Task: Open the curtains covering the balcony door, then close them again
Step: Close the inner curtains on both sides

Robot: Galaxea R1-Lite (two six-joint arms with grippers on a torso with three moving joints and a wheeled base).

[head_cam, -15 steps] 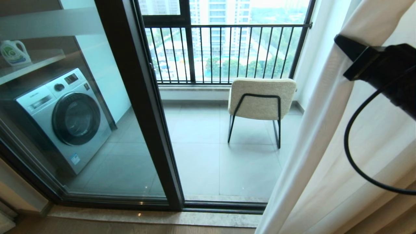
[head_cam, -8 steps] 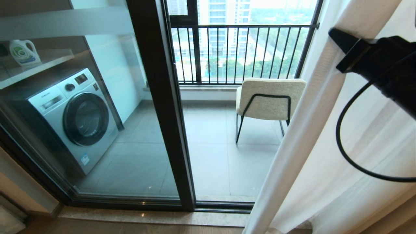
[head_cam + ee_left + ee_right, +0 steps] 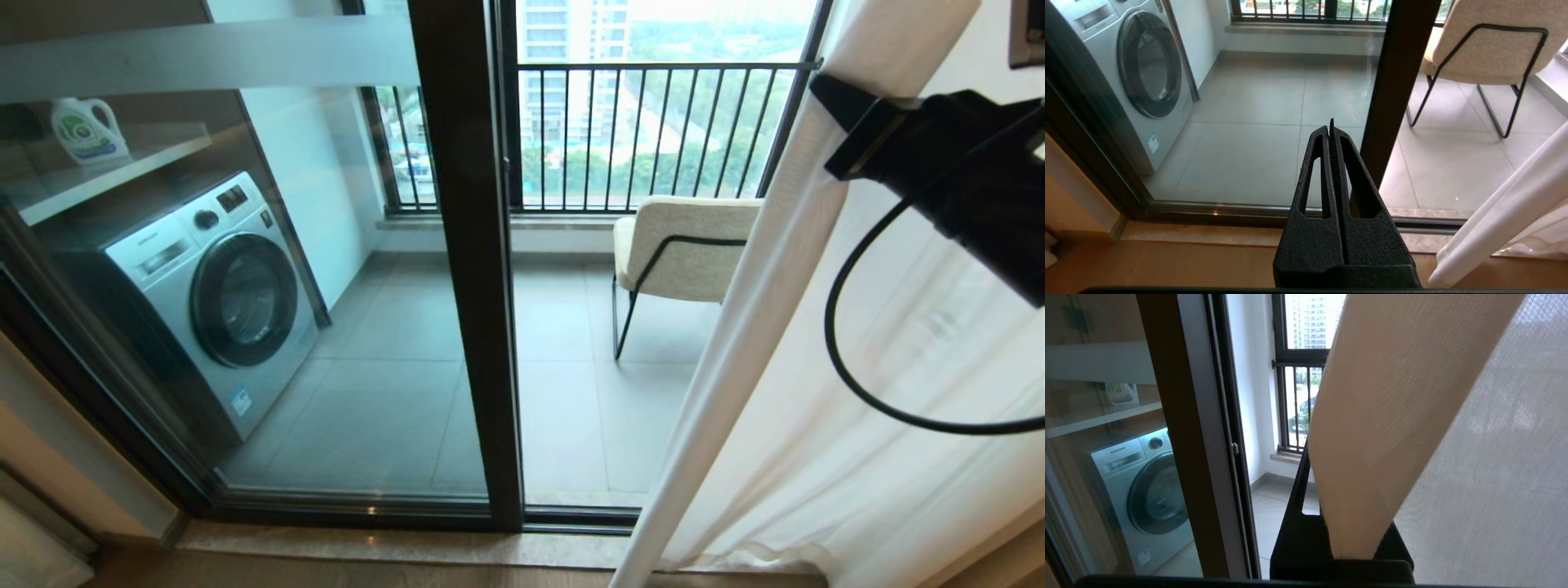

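Right pincer (image 3: 824,94) clamps the curtains (image 3: 784,392) beside the chair (image 3: 682,249); left pincer (image 3: 1331,130) closed, empty.

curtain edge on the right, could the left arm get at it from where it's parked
Probably not as it stands: the left gripper sits shut and low facing the balcony door, while the curtain hangs well aside, already clamped by the right gripper.
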